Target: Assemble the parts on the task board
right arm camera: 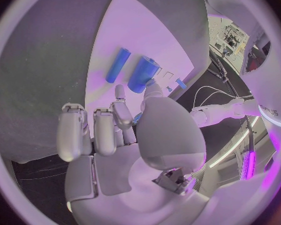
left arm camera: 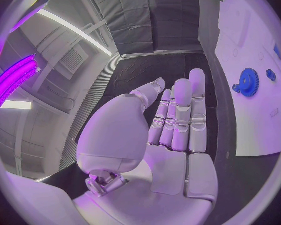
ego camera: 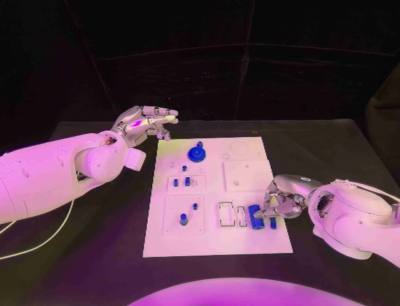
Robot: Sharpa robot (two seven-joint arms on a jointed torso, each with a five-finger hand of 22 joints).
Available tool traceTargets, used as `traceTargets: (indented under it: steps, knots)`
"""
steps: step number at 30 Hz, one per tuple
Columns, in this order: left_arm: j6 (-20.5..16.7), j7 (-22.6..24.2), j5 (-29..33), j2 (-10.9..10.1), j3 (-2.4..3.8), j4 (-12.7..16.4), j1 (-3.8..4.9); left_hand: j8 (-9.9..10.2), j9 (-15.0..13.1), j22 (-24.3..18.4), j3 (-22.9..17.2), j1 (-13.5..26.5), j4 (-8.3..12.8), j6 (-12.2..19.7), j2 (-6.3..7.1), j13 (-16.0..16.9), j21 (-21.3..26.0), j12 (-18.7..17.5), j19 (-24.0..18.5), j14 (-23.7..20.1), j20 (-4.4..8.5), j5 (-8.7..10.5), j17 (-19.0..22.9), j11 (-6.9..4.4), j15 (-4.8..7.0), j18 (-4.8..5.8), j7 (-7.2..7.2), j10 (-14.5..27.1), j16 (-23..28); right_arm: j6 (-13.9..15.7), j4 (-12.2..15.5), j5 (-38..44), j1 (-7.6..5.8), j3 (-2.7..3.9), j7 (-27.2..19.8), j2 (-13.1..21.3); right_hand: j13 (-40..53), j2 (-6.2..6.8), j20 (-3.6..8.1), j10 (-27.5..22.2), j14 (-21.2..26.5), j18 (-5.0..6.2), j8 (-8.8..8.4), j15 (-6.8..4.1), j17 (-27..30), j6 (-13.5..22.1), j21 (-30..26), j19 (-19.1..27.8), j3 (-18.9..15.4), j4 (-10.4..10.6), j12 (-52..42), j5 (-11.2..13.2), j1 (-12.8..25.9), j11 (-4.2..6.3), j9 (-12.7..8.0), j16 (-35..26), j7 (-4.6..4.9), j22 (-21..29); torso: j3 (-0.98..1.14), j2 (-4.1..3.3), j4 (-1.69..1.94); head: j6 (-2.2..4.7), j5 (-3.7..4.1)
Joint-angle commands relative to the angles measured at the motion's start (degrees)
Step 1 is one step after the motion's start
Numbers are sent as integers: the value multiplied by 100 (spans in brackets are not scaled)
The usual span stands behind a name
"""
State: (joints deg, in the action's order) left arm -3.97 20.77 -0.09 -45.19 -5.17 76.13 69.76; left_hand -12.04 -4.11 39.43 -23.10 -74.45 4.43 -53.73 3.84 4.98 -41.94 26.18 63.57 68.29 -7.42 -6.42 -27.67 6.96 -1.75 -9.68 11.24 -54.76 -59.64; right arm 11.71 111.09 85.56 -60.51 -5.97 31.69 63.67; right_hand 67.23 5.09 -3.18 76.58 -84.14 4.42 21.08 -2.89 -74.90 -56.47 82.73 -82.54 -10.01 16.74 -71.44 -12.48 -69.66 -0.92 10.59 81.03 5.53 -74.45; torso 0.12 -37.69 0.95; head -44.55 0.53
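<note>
The white task board (ego camera: 214,239) lies in the middle of the black table. A blue gear (ego camera: 197,153) (left arm camera: 248,81) stands at its far end, and several small blue pegs (ego camera: 187,182) stand down its left half. My left hand (ego camera: 145,122) (left arm camera: 178,120) hovers off the board's far left corner, fingers straight and apart, holding nothing. My right hand (ego camera: 281,201) (right arm camera: 125,130) sits curled at the board's right edge. Its thumb and one finger reach toward a thick blue cylinder (ego camera: 254,217) (right arm camera: 142,74) lying beside a slim blue rod (right arm camera: 117,65). A bit of blue (ego camera: 274,222) shows under the hand; whether it is held is unclear.
Empty black-edged slots (ego camera: 226,214) lie just left of the thick cylinder. A raised square block (ego camera: 246,175) sits on the board's right half. A white cable (ego camera: 35,245) trails over the table at the left. Bare table lies on both sides of the board.
</note>
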Motion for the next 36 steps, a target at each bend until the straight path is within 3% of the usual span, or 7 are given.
traceTargets:
  steps: [1,7,23,36]
  knots:
    - [74,16,14,-3,4,7,6,-29,-8,-6,35,53,-11,24,-25,0,24,28,-11,-25,-38,17,5,0,-27,-82,5,28,11,179,14,180,-1,-2,-73,-4,3,2,14,34,-345,-110,38,-34,-15,42,7,-31,-36,4,-15,-30,60,6,10,33,-19,4,-2,-2,4,0,0]
    - [74,10,14,-8,3,5,6,-29,-8,-6,35,53,-11,24,-25,0,24,28,-11,-25,-38,17,5,0,-27,-82,5,28,11,151,40,200,0,-2,-114,-30,15,3,14,36,-346,-110,50,-34,-27,46,6,-30,-38,6,-21,-38,69,6,18,42,-20,6,-2,3,-2,-6,-1]
    - [110,-34,14,-18,3,20,5,-43,-9,-13,37,24,1,36,-45,-1,32,44,-7,-29,-37,9,12,-4,-23,-85,1,44,6,-468,-70,128,79,-2,-18,-233,30,-22,14,25,-340,-113,109,-36,-48,35,12,-36,-45,10,-17,-17,137,13,54,59,-30,-9,-6,3,1,-7,-13]
    - [132,-55,14,-33,2,29,5,-45,-9,-14,37,21,2,39,-48,-1,33,46,-6,-29,-37,9,13,-4,-23,-85,1,46,6,-209,-166,111,140,-1,43,-348,118,-134,24,69,-339,-116,164,-49,-96,-3,20,-45,-6,-7,-69,-95,93,31,98,91,-52,-27,-5,6,7,-12,-24]
